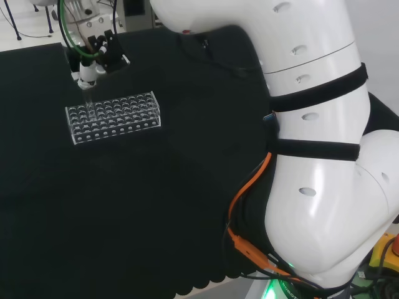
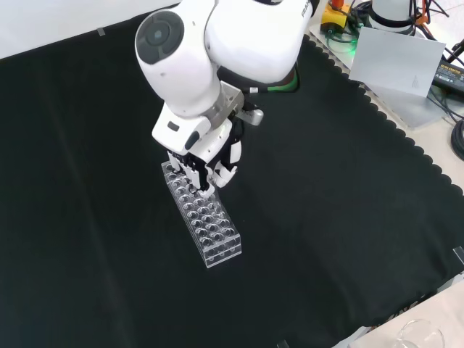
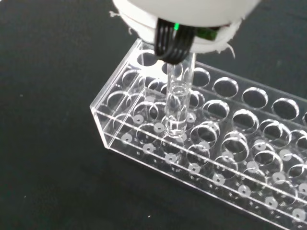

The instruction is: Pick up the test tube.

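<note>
Hand over rack end, test tube in its grasp.
Tube axis upright, running straight down from the fingers into a hole of the clear rack; its lower end sits among the rack's holes, so judged not yet lifted clear. In the head view the hand hangs at 12 o'clock of the rack's left end. Neighbouring holes look vacant; black cloth around is bare. A lift straight up seems unobstructed.
</note>
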`<action>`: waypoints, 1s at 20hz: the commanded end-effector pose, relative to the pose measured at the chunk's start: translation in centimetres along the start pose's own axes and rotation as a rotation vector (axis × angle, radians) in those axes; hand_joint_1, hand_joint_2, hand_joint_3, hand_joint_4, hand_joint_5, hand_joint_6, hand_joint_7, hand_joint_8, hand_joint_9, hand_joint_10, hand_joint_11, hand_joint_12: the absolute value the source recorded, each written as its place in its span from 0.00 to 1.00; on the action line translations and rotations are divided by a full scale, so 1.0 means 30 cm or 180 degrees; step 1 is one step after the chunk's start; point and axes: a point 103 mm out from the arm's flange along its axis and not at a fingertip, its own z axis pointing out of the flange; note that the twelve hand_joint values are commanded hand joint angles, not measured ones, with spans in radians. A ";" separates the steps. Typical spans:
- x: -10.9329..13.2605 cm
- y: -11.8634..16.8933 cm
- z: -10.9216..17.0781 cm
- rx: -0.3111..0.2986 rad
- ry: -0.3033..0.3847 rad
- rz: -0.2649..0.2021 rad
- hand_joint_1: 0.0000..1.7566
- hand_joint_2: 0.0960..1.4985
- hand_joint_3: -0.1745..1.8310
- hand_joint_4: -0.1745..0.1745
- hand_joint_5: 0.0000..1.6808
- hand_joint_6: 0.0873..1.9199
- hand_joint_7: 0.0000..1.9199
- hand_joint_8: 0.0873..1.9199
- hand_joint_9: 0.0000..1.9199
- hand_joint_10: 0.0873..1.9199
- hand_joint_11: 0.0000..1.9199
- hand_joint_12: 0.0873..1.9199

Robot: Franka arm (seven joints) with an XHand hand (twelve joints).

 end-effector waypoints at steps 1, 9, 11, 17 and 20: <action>-0.037 -0.037 -0.064 -0.0057 0.0030 0.0008 0.76 0.41 0.39 0.00 0.80 0.08 0.73 0.34 0.80 0.43 0.66 0.58; -0.060 -0.095 -0.180 -0.0148 0.0136 -0.0026 0.76 0.40 0.39 0.00 0.80 0.08 0.73 0.34 0.80 0.43 0.66 0.58; -0.061 -0.115 -0.209 -0.0197 0.0154 -0.0039 0.76 0.40 0.39 0.00 0.80 0.08 0.73 0.34 0.80 0.43 0.66 0.58; -0.061 -0.168 -0.274 -0.0290 0.0193 -0.0101 0.76 0.40 0.39 0.00 0.80 0.08 0.73 0.34 0.80 0.43 0.66 0.58; -0.069 -0.183 -0.293 -0.0304 0.0188 -0.0083 0.76 0.40 0.39 0.00 0.80 0.07 0.73 0.34 0.80 0.43 0.66 0.58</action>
